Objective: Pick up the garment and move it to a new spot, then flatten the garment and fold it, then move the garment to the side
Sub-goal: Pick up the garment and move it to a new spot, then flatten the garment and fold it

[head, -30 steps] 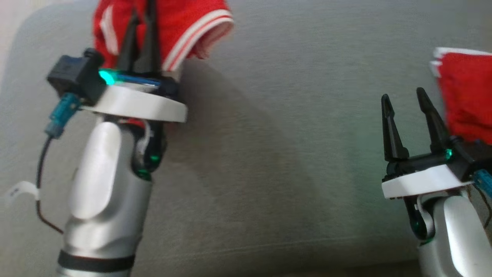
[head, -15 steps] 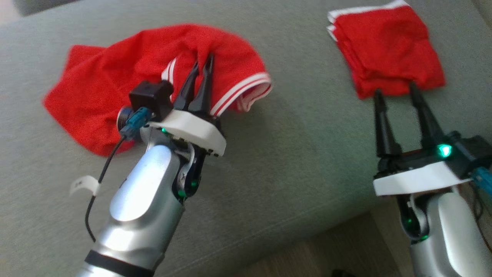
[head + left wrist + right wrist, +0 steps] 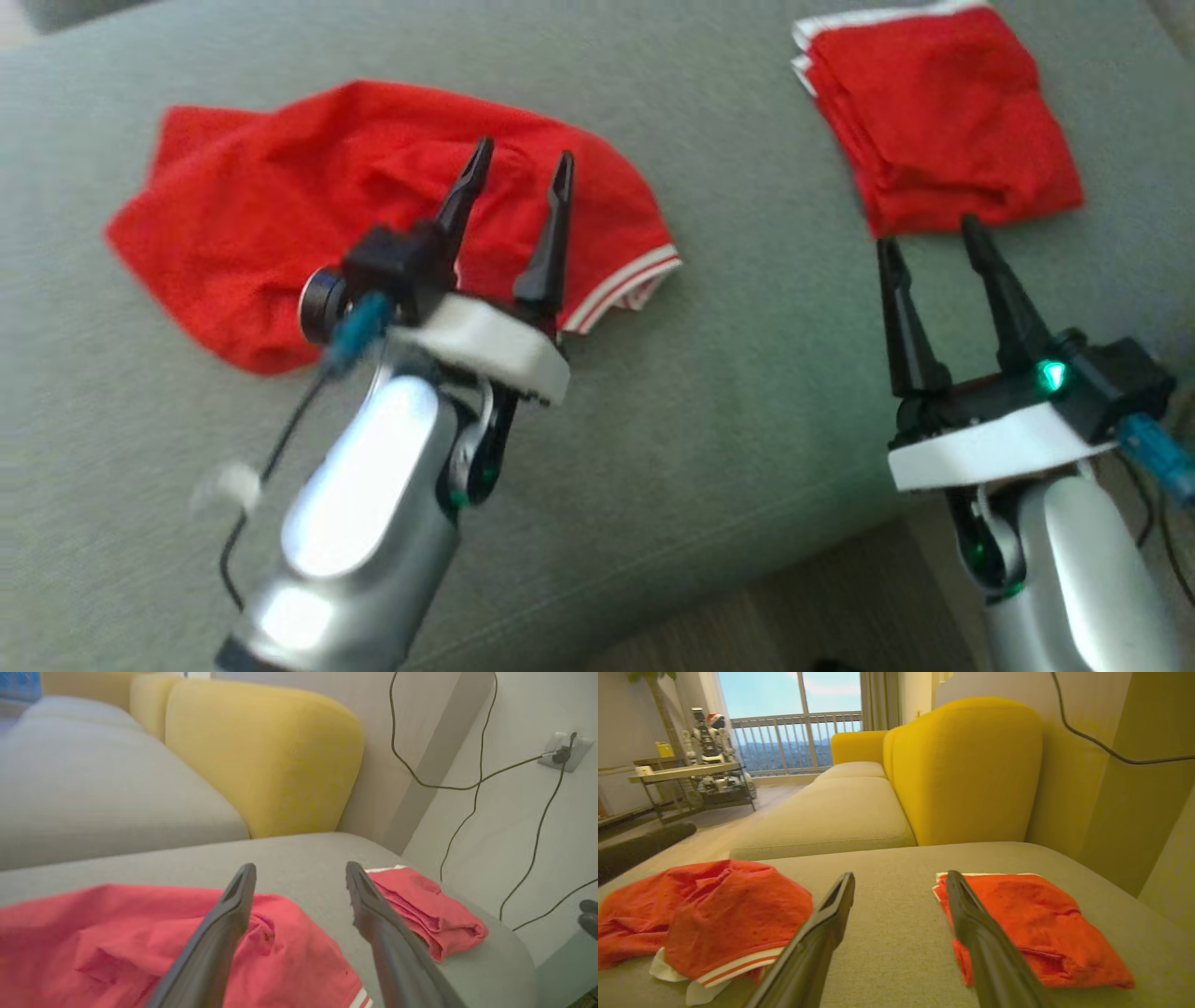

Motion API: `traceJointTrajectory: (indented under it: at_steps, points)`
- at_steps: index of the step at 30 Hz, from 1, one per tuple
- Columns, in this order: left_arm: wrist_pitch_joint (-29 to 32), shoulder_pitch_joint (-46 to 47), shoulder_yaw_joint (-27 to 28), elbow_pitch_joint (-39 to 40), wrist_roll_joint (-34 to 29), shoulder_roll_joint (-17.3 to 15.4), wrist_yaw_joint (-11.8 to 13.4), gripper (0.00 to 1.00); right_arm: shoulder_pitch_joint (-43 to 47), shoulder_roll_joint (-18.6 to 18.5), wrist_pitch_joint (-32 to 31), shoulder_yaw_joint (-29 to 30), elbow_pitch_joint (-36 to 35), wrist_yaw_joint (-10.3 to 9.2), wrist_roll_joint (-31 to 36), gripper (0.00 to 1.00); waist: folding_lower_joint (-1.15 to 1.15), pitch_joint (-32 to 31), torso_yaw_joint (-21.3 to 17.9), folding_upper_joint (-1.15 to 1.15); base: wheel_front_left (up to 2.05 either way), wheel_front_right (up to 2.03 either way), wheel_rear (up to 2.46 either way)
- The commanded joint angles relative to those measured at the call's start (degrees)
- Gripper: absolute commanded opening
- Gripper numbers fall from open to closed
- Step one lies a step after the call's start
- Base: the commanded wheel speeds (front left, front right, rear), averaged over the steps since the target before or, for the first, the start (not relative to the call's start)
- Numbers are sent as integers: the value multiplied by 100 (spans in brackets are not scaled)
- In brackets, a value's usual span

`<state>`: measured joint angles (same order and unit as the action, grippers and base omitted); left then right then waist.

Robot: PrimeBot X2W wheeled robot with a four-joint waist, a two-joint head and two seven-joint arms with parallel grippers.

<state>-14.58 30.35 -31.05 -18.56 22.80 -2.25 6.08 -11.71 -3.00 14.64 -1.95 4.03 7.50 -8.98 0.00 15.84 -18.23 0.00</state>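
Observation:
A crumpled red garment (image 3: 280, 215) with a white-striped hem lies on the left of the grey sofa cushion (image 3: 747, 392). My left gripper (image 3: 523, 154) hovers over its right part, jaws open and empty. In the left wrist view the garment (image 3: 93, 938) spreads below the left gripper (image 3: 300, 868). My right gripper (image 3: 929, 235) stands open and empty, just short of the near edge of a folded red garment (image 3: 943, 131) at the far right. The right wrist view shows the right gripper (image 3: 900, 875) over bare cushion, between the crumpled garment (image 3: 714, 910) and the folded one (image 3: 1031, 914).
A yellow backrest (image 3: 261, 756) rises behind the cushion. Dark cables (image 3: 467, 784) hang on the wall to the right, running to a socket (image 3: 563, 751). The cushion's front edge drops to wooden floor (image 3: 794, 635). A shelf with items (image 3: 691, 772) stands far off.
My left gripper has opened and let go of the crumpled garment, which now lies lower on the cushion. The head camera swung earlier. The right gripper stays open.

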Motion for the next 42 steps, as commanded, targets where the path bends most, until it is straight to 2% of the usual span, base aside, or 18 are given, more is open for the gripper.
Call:
traceJointTrajectory:
  at_steps: [1,6,11,14,18,22,25,33,42]
  points:
    - [-40,-253,242,423,-271,-64,48,100,146,12,36,-144,-125,-1,51,100,0,-376,395,0,0,0,0]
    - [-40,-1202,547,1200,-690,-64,45,100,465,12,36,-210,47,-1,130,100,0,-925,957,0,0,0,0]
    - [-41,-1917,783,1438,-956,-64,100,100,753,12,36,-284,150,-1,129,100,0,-1384,1344,0,0,0,0]
    - [-41,-2377,1049,1636,-1370,-64,203,100,947,12,36,-375,164,-1,51,100,0,-1582,1654,0,0,0,0]
    - [-41,-2709,1411,1772,-1643,-73,371,100,1059,13,36,-231,168,-1,139,100,0,-1691,1879,0,0,0,0]
    - [-41,-3004,1728,1884,-1750,-76,454,100,1208,13,36,-23,99,-1,209,100,0,-1780,2020,0,0,0,0]
    - [-41,-3191,1847,1924,-1799,-75,406,100,1409,13,36,86,66,-1,151,100,0,-1890,2098,0,0,0,0]
    - [-41,-3577,1906,1927,-1957,-83,201,100,1724,13,36,189,54,-1,119,100,0,-2070,2120,0,0,0,0]
    - [-41,-3709,1958,1840,-1958,-72,204,100,1778,13,36,230,57,-1,118,100,0,-2190,2103,0,0,0,0]
